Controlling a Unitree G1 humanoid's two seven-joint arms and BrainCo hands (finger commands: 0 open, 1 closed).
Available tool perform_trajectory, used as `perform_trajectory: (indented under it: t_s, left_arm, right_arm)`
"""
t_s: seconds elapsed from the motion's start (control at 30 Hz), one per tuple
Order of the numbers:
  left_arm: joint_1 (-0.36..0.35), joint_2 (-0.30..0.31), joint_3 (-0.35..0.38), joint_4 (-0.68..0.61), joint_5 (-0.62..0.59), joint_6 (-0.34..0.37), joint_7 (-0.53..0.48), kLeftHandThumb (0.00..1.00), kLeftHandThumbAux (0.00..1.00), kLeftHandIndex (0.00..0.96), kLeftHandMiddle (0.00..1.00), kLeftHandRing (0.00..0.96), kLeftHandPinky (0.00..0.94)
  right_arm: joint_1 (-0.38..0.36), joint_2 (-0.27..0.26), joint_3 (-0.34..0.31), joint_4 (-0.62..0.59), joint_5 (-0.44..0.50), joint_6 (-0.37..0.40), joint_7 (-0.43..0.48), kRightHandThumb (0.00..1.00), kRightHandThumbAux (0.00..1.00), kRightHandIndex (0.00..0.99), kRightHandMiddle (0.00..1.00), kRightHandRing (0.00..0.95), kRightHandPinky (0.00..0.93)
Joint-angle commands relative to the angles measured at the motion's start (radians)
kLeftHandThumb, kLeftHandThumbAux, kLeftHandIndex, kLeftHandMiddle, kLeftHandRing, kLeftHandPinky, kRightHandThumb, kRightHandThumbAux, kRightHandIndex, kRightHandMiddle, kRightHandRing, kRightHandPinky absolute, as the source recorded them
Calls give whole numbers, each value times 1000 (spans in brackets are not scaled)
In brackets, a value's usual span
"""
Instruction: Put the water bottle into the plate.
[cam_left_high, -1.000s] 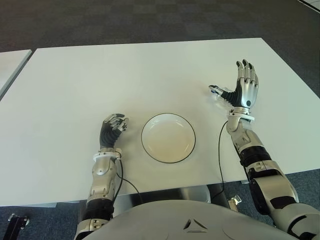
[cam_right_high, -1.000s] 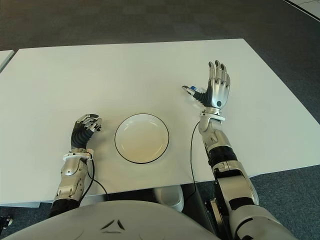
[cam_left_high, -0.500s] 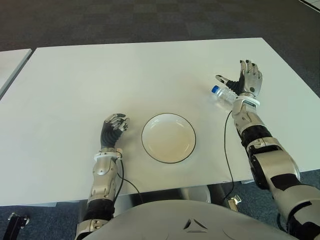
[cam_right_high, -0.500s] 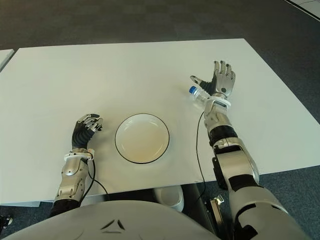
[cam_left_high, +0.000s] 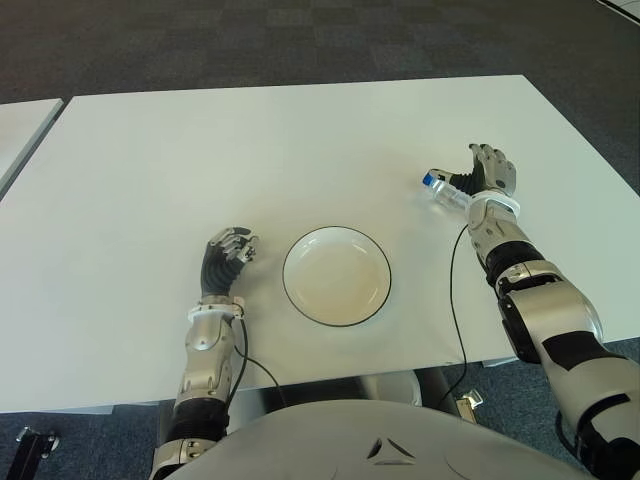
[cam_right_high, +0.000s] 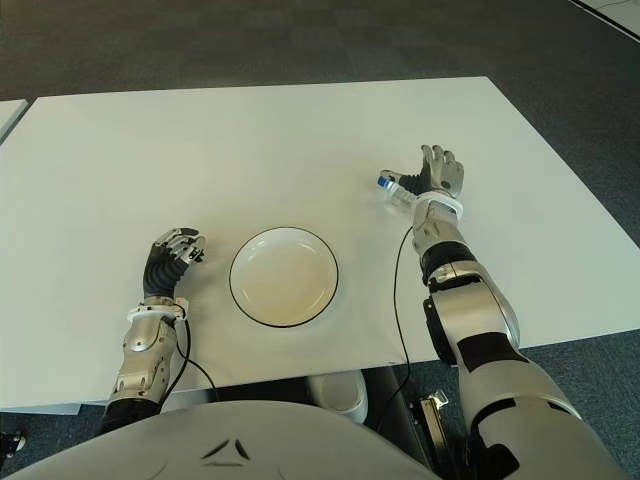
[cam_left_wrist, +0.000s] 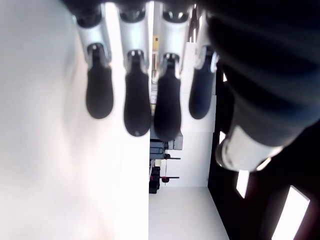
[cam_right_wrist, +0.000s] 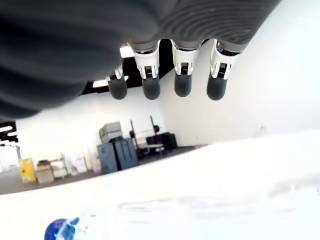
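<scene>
The right hand (cam_left_high: 489, 171) hovered low over the table (cam_left_high: 250, 150) with its 4 fingers (cam_right_wrist: 182, 82) spread apart, holding nothing. The bottle (cam_left_high: 445, 191) lay on its side just beside that hand, blue cap (cam_right_wrist: 56, 230) pointing away toward the middle of the table, well apart from the plate (cam_left_high: 337, 275). The left hand (cam_left_high: 226, 256) showed left of the plate, fingers curled, empty.

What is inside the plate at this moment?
Nothing shows inside the plate; its whole white bowl is in view. The water bottle lies on the table by the right hand, whose fingers are open.
</scene>
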Motion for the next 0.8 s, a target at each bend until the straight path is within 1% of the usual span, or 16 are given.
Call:
perform_trajectory:
  t_s: [0.03, 0.13, 0.33, 0.53, 0.77, 0.8]
  left_arm:
    - [21, -3, 5, 21, -3, 25, 3, 706, 710, 435, 621, 603, 586]
    - [21, -3, 7, 22, -3, 23, 3, 706, 710, 435, 618, 599, 581]
    - [20, -2, 8, 21, 0, 25, 6, 706, 710, 435, 616, 597, 579]
    - [22, -3, 10, 15, -4, 33, 6, 706, 710, 435, 606, 589, 572]
    - [26, -3, 8, 13, 3, 27, 10, 705, 710, 435, 605, 589, 572]
    - [27, -4, 8, 10, 3, 29, 10, 705, 710, 435, 605, 589, 572]
  right_arm:
    - [-22, 21, 28, 59, 20, -4, 54, 686, 317, 0, 0, 0, 0]
    - [-21, 30, 44, 83, 23, -2, 68, 685, 337, 0, 0, 0, 0]
    - [-15, 42, 83, 124, 16, -1, 126, 673, 357, 0, 0, 0, 0]
    - [-7, 51, 116, 140, 14, 7, 184, 636, 390, 0, 0, 0, 0]
    - [5, 69, 148, 132, 15, 48, 253, 642, 431, 0, 0, 0, 0]
    - [12, 72, 157, 140, 12, 53, 276, 644, 437, 0, 0, 0, 0]
